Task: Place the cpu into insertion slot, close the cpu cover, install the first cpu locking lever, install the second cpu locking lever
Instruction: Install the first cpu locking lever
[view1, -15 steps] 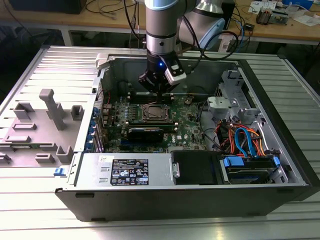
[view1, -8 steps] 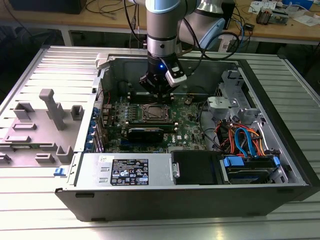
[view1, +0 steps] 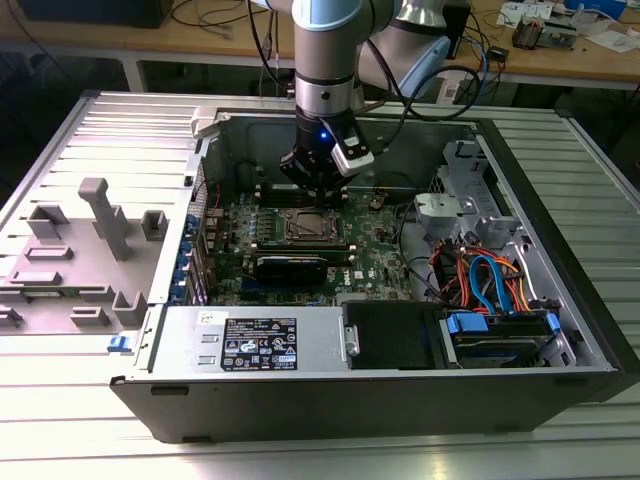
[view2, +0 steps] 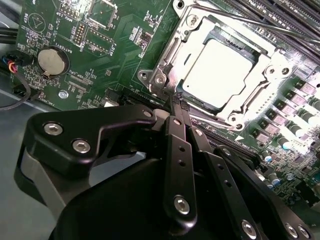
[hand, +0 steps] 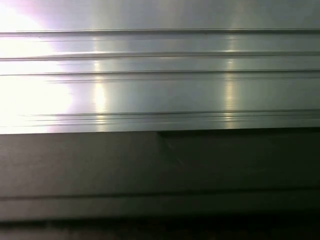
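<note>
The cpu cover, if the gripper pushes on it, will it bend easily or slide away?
The cpu cover looks like a thin metal frame plate, so it may flex slightly under a point load. It lies flat around the cpu and seems bolted to the motherboard, so it probably will not slide. The gripper sits at its edge, where the shiny metal may be slippery.

- Green printed motherboard (view2: 115, 30), second wrist view: white silkscreen lettering and part designators across it, densest by the round silver coin cell (view2: 53, 60) and the small header pins.
- Same board: a white circle-with-triangle mark (view2: 37, 21) printed at its corner.
- White component designators also run along the board next to the metal-rimmed insertion slot (view2: 159, 80).
- Silver sheet-metal power supply box (view1: 320, 345), exterior view: black rectangular rating label (view1: 258, 343) with white print and symbols, too small to read.
- Same box: small white sticker (view1: 208, 318), unreadable.
</note>
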